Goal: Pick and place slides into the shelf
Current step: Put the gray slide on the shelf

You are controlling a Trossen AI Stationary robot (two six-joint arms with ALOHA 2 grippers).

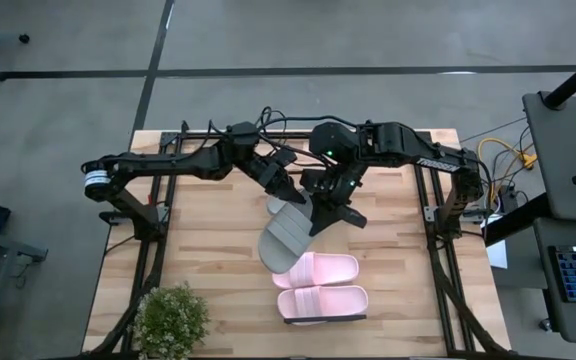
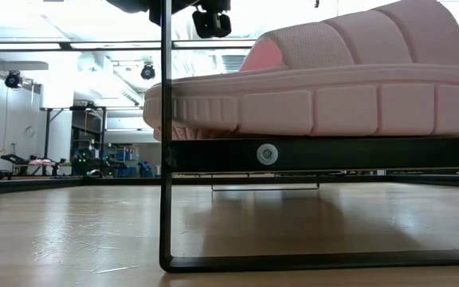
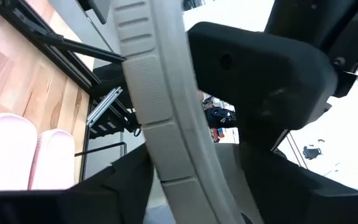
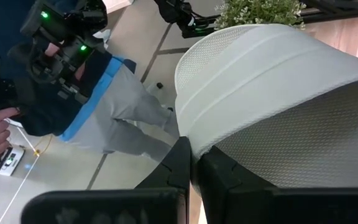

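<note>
1. We find both arms meeting over the table's middle in the high view. The left gripper [image 1: 286,190] reaches in from 9 o'clock; the right gripper [image 1: 326,205] reaches down from 1 o'clock.

2. Between them hangs a grey slide [image 1: 286,238], tilted and off the boards. Its long axis runs from about 1 o'clock, where the grippers meet it, toward 7 o'clock.

3. Right gripper: fingers pressed together on the grey slide's strap [image 4: 272,81], as the right wrist view shows. We judge it the carrying hand just now.

4. Left gripper: its fingers [image 3: 272,93] stand apart on either side of the slide's sole edge [image 3: 160,124]. We cannot tell whether they bear on it. We read this as a handover or a two-handed steadying.

5. A second grey slide [image 1: 275,205] peeks out at 11 o'clock of the held one, mostly hidden under the arms.

6. The pink pair [image 1: 320,285] lies side by side on the shelf [image 1: 328,318] at the table's 6 o'clock edge, long axes running 3 to 9 o'clock. The low view confirms a pink slide [image 2: 317,88] seated on the black-framed board.

7. The relation that matters: the shelf lies at 5 o'clock from the held slide, near it. The slide's axis is skewed to the pink pair's; we judge it needs turning to lie parallel beside them.

8. A potted plant [image 1: 171,318] stands at 7 o'clock, clear of that path.
</note>
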